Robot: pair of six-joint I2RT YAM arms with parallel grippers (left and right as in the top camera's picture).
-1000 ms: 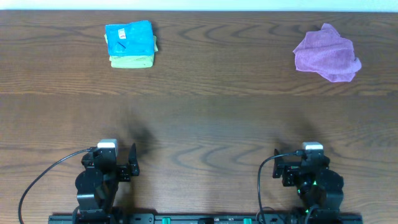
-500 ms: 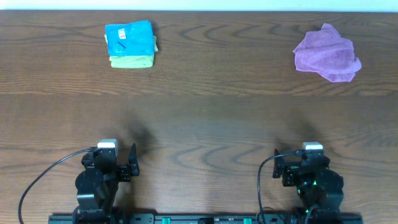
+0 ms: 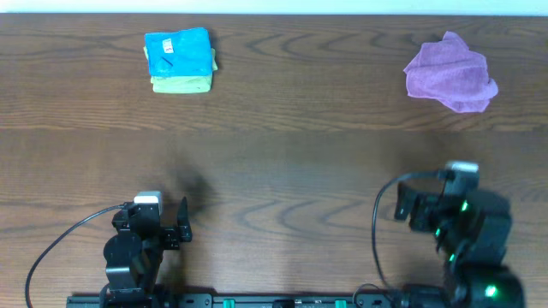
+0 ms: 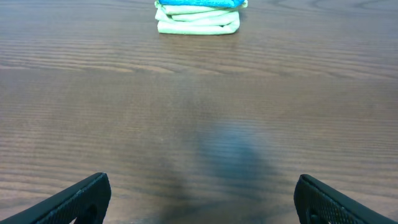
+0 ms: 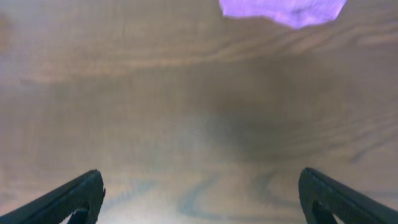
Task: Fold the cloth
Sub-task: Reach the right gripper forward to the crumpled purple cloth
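1. Your left gripper point(image 4: 202, 186) sits at the table's point(image 3: 291, 162) near edge, jaws apart, empty.
2. Your right gripper point(image 5: 200, 182), jaws also apart and empty, is the nearer one.
3. The cloth point(image 3: 449, 73) lies crumpled by the far right corner, straight ahead of it.

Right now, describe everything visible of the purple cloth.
The cloth is lilac-purple, soft and fuzzy like microfibre. It lies crumpled in a loose heap, not folded, with an uneven outline. It sits at the far right of the wooden table and touches nothing else. No tag shows.
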